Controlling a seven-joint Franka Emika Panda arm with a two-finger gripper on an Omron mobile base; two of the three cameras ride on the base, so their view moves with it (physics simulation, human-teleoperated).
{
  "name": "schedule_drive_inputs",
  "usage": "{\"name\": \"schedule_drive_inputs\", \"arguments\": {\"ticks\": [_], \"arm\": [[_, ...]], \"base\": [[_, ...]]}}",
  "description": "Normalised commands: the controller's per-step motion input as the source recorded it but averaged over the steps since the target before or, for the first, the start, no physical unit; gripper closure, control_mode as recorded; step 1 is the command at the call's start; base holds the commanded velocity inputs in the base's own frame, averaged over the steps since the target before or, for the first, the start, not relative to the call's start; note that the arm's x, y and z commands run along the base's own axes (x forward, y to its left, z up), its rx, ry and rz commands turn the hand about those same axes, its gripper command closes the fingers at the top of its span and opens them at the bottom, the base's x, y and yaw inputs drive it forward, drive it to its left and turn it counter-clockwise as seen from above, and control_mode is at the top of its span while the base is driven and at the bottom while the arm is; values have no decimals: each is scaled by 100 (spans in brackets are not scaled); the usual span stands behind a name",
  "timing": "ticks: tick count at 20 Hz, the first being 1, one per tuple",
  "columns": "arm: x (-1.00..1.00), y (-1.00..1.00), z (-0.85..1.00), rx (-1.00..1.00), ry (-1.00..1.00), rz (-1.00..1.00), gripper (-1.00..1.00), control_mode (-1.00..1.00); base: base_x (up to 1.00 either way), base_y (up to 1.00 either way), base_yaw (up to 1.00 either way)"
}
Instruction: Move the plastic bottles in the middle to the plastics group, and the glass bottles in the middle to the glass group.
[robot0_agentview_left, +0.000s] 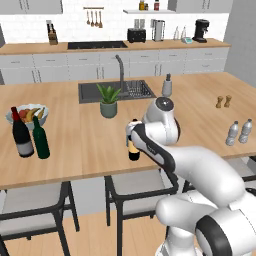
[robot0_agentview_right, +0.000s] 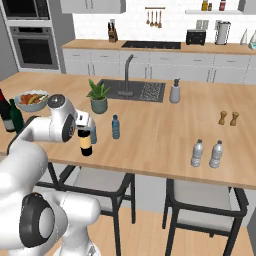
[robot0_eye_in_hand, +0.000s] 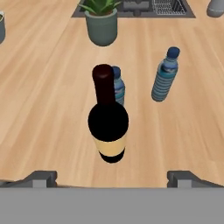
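1. My claw (robot0_eye_in_hand: 112, 178) is spread wide and grips nothing; its two tips sit at either side, the wine bottle (robot0_eye_in_hand: 108, 119) upright on the counter (robot0_eye_in_hand: 43, 109) between and beyond them.
2. One blue bottle (robot0_eye_in_hand: 118, 85) stands right behind it, mostly hidden; the other (robot0_eye_in_hand: 165, 75) is clear to the right.
3. From the left, my arm (robot0_agentview_left: 155, 145) covers much of the wine bottle.
4. The glass group (robot0_agentview_left: 30, 136) is far left, the grey bottles (robot0_agentview_left: 239, 132) far right.

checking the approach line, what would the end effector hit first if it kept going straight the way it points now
Most likely the wine bottle: it stands centred between the open end effector fingertips in the hand view. One blue bottle sits right behind it; depth between them is hard to judge.
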Motion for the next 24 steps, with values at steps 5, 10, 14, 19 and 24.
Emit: {"name": "schedule_drive_inputs", "arguments": {"ticks": [5,10,14,19,24], "arm": [[6,1,-13,0,0,0,-100,-100],[10,7,-18,0,0,0,-100,-100],[11,6,-18,0,0,0,-100,-100],[29,0,-1,0,0,0,-100,-100],[25,0,-2,0,0,0,-100,-100]], "base": [[0,0,0],[0,0,0],[0,0,0],[0,0,0],[0,0,0]]}}
